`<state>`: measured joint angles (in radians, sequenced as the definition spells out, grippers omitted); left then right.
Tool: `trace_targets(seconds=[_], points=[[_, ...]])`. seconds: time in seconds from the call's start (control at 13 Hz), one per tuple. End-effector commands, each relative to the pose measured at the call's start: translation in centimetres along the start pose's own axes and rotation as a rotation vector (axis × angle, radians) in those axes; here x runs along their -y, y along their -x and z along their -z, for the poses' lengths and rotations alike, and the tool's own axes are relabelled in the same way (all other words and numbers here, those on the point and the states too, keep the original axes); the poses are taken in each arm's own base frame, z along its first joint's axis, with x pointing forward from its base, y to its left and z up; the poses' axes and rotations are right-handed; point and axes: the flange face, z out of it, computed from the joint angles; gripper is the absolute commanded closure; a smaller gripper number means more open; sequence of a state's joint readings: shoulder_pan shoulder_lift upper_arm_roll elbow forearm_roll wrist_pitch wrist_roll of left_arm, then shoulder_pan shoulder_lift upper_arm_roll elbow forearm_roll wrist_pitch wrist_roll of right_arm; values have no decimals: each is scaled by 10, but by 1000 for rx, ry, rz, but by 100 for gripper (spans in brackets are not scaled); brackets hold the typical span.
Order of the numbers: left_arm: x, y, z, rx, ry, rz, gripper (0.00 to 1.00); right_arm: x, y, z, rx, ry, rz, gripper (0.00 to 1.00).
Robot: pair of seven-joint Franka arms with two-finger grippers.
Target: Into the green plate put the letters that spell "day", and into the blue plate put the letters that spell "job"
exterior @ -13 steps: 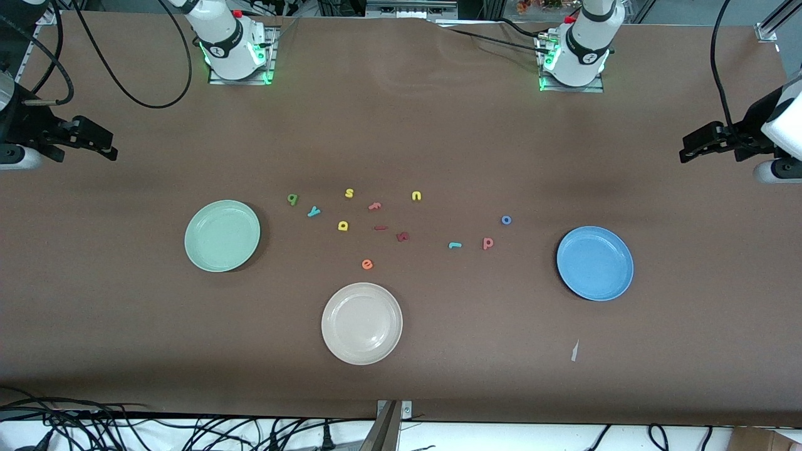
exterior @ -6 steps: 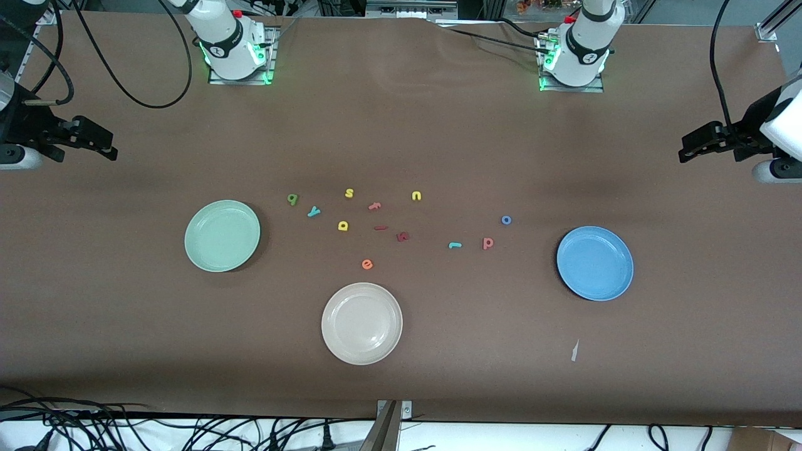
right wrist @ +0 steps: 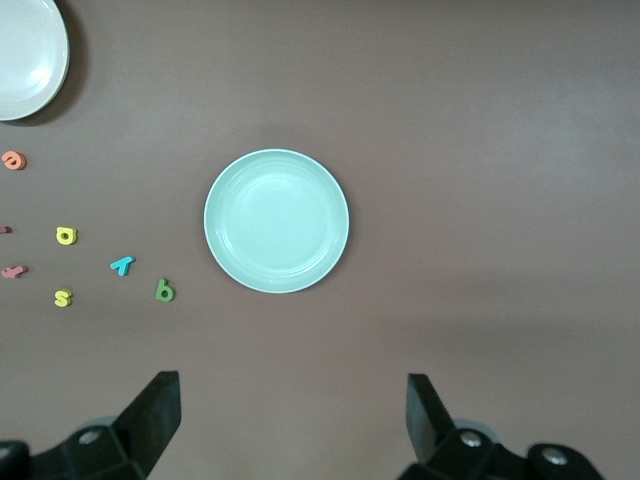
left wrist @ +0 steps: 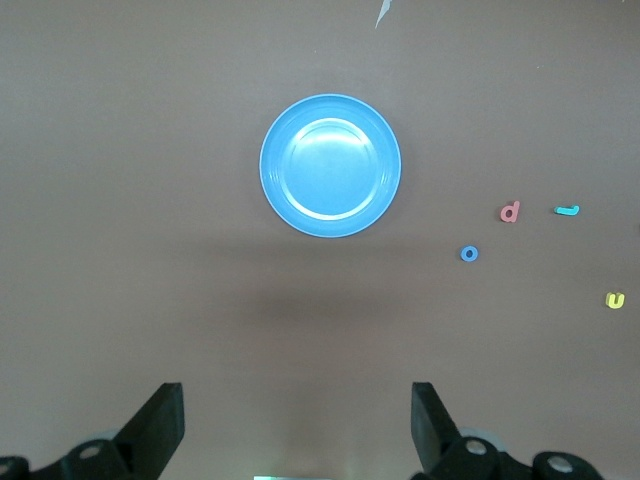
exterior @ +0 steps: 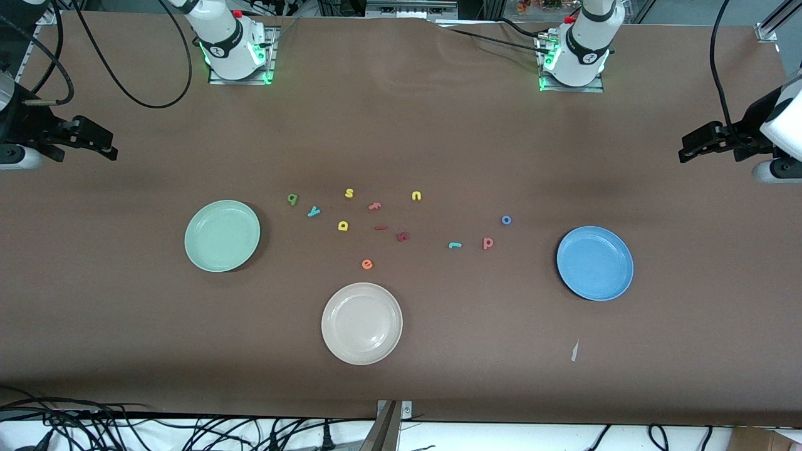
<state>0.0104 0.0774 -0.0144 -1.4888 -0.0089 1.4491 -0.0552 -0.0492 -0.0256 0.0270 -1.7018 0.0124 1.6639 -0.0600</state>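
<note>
The green plate (exterior: 222, 236) (right wrist: 276, 220) lies toward the right arm's end of the table, the blue plate (exterior: 594, 263) (left wrist: 330, 165) toward the left arm's end. Between them lie the dark green letter (exterior: 292, 199), teal "y" (exterior: 313, 212) and yellow round-bowled letter (exterior: 343, 225). Closer to the blue plate are the blue "o" (exterior: 506, 220), salmon letter (exterior: 488, 243) and teal "j" (exterior: 455, 245). My left gripper (exterior: 687, 152) (left wrist: 297, 430) hangs open high over its end of the table. My right gripper (exterior: 111, 150) (right wrist: 293, 425) hangs open over the other end. Both hold nothing.
A cream-white plate (exterior: 361, 323) sits nearer the front camera than the letters. Among the letters lie a yellow "s" (exterior: 349, 193), a yellow "u" (exterior: 416, 196), an orange "e" (exterior: 367, 264) and dark red pieces (exterior: 403, 236). A paper scrap (exterior: 574, 351) lies near the blue plate.
</note>
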Motion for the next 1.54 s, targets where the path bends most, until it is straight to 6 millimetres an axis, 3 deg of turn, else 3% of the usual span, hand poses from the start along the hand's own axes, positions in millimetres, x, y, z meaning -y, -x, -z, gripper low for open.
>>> trace_targets(seconds=[0.0, 1.08, 1.46], points=[[1, 1, 7, 1, -25, -2, 0, 2, 5, 4, 1, -15, -2, 0], [1, 1, 7, 1, -23, 1, 0, 3, 7, 3, 6, -15, -36, 0], [1, 0, 7, 0, -23, 1, 0, 54, 9, 1, 21, -7, -154, 0]])
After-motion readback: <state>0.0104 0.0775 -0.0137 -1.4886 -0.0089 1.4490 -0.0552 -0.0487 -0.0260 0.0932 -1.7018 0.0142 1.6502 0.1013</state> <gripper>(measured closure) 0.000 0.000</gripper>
